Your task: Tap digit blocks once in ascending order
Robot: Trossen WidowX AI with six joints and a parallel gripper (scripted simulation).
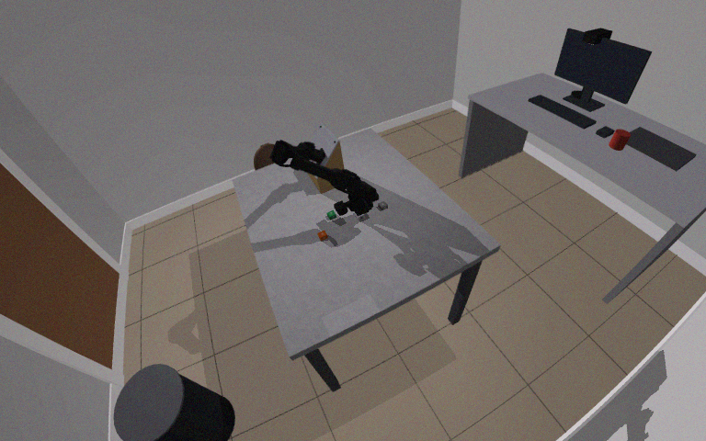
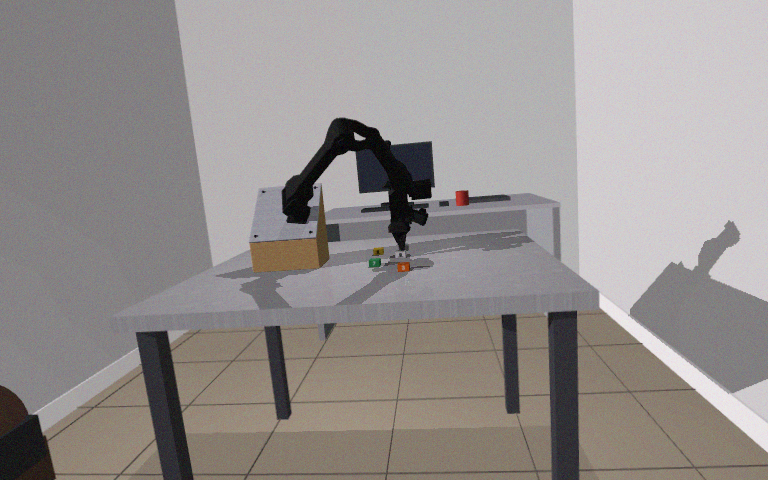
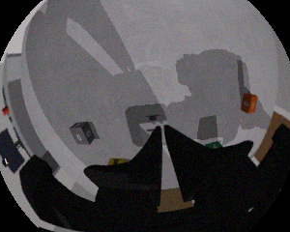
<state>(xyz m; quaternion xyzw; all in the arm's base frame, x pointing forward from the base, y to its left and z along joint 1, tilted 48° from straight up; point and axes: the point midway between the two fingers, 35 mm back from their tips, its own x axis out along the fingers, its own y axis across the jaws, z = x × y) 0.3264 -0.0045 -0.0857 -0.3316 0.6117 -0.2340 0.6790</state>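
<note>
My gripper (image 2: 401, 248) (image 3: 162, 130) is shut and empty, its tips pointing down right at the white block (image 1: 363, 217) (image 2: 400, 255) (image 3: 135, 127), which lies in shadow; I cannot tell whether they touch. The green block (image 1: 331, 214) (image 2: 374, 262) (image 3: 214, 145) seems to show a 7 and is partly hidden by a finger in the wrist view. The orange block (image 1: 322, 235) (image 2: 403, 267) (image 3: 248, 103) shows a digit too small to read surely. The grey block (image 1: 382, 206) (image 3: 83, 132) stands in shadow. The yellow block (image 2: 378, 251) (image 3: 117, 161) is hidden by the arm in the top view.
The arm's wooden base box (image 1: 335, 164) (image 2: 286, 255) stands on the table (image 1: 313, 295) (image 2: 483, 285). A second desk (image 1: 542, 117) behind holds a monitor (image 1: 603, 65), a keyboard and a red cup (image 1: 619, 140) (image 2: 462, 198). A dark bin (image 1: 154, 404) stands on the floor.
</note>
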